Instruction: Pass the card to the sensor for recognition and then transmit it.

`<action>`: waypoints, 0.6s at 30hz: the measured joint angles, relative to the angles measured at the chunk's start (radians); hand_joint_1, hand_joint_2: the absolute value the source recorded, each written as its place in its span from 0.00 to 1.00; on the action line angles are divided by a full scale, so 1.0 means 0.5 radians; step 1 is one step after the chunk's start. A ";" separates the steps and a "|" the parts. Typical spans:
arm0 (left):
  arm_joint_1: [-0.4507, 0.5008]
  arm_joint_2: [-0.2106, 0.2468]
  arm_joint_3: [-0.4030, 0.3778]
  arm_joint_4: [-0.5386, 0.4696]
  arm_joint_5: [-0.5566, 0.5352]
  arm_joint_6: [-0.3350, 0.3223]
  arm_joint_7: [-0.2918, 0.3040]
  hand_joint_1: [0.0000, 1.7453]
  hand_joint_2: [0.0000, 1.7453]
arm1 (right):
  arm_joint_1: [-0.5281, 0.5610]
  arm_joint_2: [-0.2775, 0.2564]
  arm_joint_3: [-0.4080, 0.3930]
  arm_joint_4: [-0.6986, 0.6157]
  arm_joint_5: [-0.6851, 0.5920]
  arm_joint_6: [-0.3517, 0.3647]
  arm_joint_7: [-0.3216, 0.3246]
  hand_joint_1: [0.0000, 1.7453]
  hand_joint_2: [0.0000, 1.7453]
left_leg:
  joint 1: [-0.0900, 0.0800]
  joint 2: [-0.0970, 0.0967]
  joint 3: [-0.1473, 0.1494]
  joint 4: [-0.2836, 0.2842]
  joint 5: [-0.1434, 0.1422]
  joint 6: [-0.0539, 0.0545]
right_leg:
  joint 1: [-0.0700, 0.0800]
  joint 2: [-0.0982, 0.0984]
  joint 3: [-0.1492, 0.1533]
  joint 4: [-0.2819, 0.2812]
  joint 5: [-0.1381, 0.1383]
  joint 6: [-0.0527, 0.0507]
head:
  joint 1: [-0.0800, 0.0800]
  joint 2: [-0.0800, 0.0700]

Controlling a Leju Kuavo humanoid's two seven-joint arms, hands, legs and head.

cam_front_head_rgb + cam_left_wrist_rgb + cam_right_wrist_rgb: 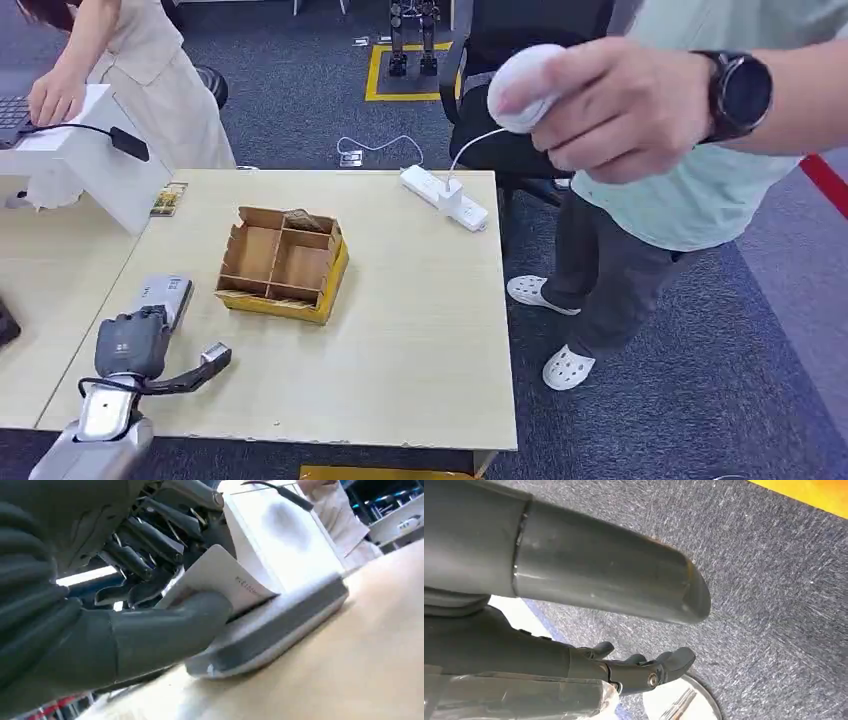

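We see the left hand [125,615] pinching the white card [220,577] between its thumb and dark fingers, holding it right over the flat grey-and-white sensor [280,617] lying on the wooden table [400,330]; whether the card touches the sensor we cannot tell. From the head view the left hand sits at the sensor near the table's left edge, beside a cardboard box [283,263]. The right hand [624,630] hangs above carpet, fingers loosely apart and holding nothing.
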 joint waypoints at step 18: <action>-0.592 0.034 0.092 -0.195 0.025 0.079 -0.043 1.00 1.00 | -0.035 -0.005 0.044 -0.005 0.048 0.046 0.034 0.00 0.00 | 0.001 -0.010 -0.008 0.002 0.005 -0.001 | 0.001 -0.008 -0.005 0.001 0.003 -0.001 | 0.001 0.000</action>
